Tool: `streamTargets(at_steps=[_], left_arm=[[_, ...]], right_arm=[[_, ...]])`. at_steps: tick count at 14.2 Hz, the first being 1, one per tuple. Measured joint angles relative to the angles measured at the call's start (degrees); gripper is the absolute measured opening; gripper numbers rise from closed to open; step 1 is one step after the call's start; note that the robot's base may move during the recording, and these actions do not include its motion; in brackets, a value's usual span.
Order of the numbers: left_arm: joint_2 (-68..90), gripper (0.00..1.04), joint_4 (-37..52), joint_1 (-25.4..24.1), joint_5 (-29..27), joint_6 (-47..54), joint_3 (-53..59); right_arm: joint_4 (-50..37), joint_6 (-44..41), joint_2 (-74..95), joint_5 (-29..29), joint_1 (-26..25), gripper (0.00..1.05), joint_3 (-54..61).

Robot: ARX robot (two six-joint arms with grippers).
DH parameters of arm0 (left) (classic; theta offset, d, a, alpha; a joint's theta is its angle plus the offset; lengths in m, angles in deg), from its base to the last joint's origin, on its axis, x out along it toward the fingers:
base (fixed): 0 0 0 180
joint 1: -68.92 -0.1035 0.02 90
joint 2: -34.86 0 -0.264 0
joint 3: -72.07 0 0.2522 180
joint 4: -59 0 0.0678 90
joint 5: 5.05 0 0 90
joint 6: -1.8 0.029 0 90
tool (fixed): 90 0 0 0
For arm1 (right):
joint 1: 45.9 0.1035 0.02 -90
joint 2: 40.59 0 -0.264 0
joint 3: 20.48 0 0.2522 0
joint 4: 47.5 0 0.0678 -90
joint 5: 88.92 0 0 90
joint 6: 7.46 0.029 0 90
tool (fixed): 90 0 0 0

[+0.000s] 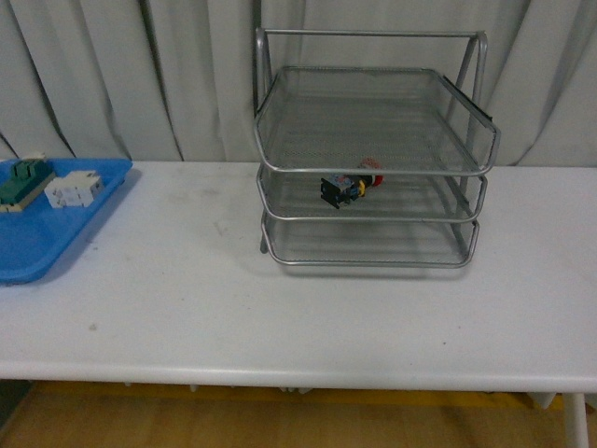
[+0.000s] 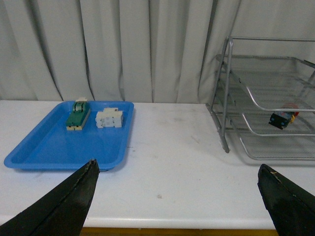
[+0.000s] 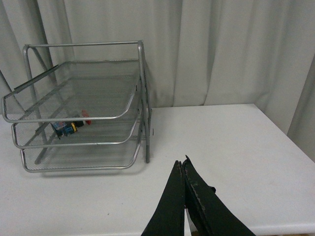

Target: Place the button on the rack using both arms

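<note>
The button (image 1: 351, 186) lies on its side on the middle tier of the silver wire rack (image 1: 373, 168), red cap to the right. It also shows as the button (image 2: 283, 118) in the left wrist view and the button (image 3: 71, 126) in the right wrist view. My left gripper (image 2: 177, 172) is open over bare table near the front edge, between the blue tray and the rack (image 2: 261, 103). My right gripper (image 3: 181, 164) is shut with nothing in it, over the table to the side of the rack (image 3: 78, 108). Neither arm shows in the front view.
A blue plastic tray (image 1: 37, 238) sits at the table's left end, holding a green-and-cream block (image 1: 23, 182) and white blocks (image 1: 73, 190). Grey curtains hang behind the white table (image 1: 298, 317). The table's right edge (image 3: 290, 142) lies close to my right gripper.
</note>
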Motion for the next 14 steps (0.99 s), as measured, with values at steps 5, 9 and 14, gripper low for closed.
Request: streamTargets(at_steps=[5, 9, 14], left_arm=[[0.0, 0.98, 0.0, 0.0, 0.0, 0.0, 0.0], [0.0, 0.98, 0.0, 0.0, 0.0, 0.0, 0.0], [0.0, 0.98, 0.0, 0.0, 0.0, 0.0, 0.0]], right_arm=[[5.6, 0.0, -5.7, 0.0, 0.0, 0.02, 0.0], [11.1, 0.0, -11.3, 0.0, 0.0, 0.02, 0.0], [17.9, 0.0, -17.2, 0.0, 0.0, 0.02, 0.0]])
